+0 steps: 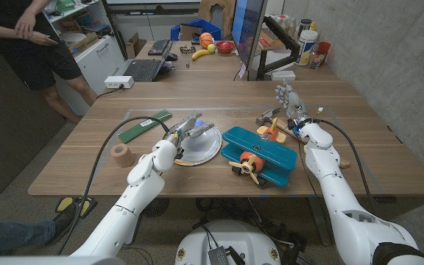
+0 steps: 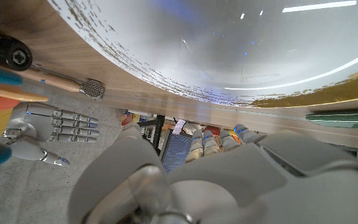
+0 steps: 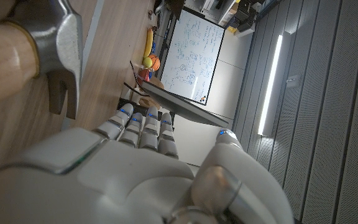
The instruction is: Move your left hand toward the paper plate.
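The wooden surface (image 1: 359, 158) filled the middle of the head view, running from the lower left of the frame to the far right. Near the centre lay the teal toy plane (image 1: 260, 152), with an orange nose and propeller at its lower end. Just left of it sat the paper plate (image 1: 206, 144), white and round, close to the middle of the frame; in the left wrist view its pale upper face spread across the upper part of the picture, very close to the camera.

The left robot hand (image 1: 185, 133) was at the plate's left rim, its fingers reaching over the edge; I could not tell whether they touched the rim or gripped anything, since the knuckles (image 2: 216, 180) hid the fingertips in the wrist view. The right robot hand (image 1: 291, 101) stood at the upper right of the plane, fingers apart and straight, holding nothing; the left wrist view showed it (image 2: 45, 130) the same way.

A green flat bar (image 1: 145, 126) lay to the upper left of the plate. A hammer (image 1: 269, 118) rested just left of the right robot hand, its metal head (image 3: 58, 43) large in the right wrist view. A roll of tape (image 1: 121, 155) sat at the left, well apart from the plate.
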You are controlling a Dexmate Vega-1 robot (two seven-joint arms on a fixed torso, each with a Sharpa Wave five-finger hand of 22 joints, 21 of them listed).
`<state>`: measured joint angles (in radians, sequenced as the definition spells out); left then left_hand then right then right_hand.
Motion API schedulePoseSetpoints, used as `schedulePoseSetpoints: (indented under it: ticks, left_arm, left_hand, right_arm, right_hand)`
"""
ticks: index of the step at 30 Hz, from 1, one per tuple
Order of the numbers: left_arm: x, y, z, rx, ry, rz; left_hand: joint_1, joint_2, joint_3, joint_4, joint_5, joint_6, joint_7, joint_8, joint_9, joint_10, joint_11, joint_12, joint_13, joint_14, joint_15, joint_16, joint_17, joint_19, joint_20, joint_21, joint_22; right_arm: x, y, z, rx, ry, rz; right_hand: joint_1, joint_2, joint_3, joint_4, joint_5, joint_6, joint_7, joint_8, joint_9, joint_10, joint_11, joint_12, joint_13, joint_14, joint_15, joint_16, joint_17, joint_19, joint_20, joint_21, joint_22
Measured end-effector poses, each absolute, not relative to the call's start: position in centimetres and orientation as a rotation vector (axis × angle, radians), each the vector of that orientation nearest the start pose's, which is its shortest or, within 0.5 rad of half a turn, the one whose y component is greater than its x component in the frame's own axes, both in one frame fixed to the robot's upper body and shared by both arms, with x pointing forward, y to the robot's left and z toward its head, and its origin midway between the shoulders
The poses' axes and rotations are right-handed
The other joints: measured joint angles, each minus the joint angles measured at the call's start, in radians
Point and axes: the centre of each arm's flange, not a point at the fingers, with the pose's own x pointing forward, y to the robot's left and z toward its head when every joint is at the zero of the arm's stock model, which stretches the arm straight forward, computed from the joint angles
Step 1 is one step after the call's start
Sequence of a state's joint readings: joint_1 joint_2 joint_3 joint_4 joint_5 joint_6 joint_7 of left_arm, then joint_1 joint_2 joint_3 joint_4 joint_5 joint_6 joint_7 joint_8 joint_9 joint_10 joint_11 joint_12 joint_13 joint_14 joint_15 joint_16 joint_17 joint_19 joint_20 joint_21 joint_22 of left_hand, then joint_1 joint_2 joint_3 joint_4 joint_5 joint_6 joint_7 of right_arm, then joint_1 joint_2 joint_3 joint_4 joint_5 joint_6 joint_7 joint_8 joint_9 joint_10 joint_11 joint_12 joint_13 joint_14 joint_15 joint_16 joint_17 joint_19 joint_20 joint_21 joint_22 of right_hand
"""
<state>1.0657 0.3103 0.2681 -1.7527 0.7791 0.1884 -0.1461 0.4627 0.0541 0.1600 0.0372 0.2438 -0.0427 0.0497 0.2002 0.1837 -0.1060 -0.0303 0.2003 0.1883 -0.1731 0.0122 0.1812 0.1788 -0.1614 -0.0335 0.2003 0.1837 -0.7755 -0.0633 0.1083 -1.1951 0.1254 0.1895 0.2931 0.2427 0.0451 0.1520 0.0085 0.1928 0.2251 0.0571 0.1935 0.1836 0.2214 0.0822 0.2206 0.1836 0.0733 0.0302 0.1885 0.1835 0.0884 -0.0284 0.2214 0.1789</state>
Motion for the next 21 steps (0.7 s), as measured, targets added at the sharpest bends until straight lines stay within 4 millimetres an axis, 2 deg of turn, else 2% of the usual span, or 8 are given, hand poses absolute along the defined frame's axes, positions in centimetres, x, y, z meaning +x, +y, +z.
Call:
schedulePoseSetpoints:
  ticks: [21]
  left_arm:
    - [60.53, 18.91, -6.03, 1.177, -0.421, 0.002]
  left_hand:
    - [0.004, 0.004, -0.004, -0.004, 0.0, 0.0, 0.0, 0.0, 0.0, -0.004, -0.004, 0.0, 0.0, 0.004, -0.004, 0.0, 0.0, 0.0, 0.0, 0.0, 0.0]
  right_arm:
    - [67.38, -27.78, 0.16, 0.033, -0.634, 0.168]
  right_hand:
    - [0.0, 0.0, 0.0, 0.0, 0.0, 0.0, 0.0, 0.0, 0.0, 0.0, 0.0, 0.0, 0.0, 0.0, 0.0, 0.0, 0.0, 0.0, 0.0, 0.0, 0.0]
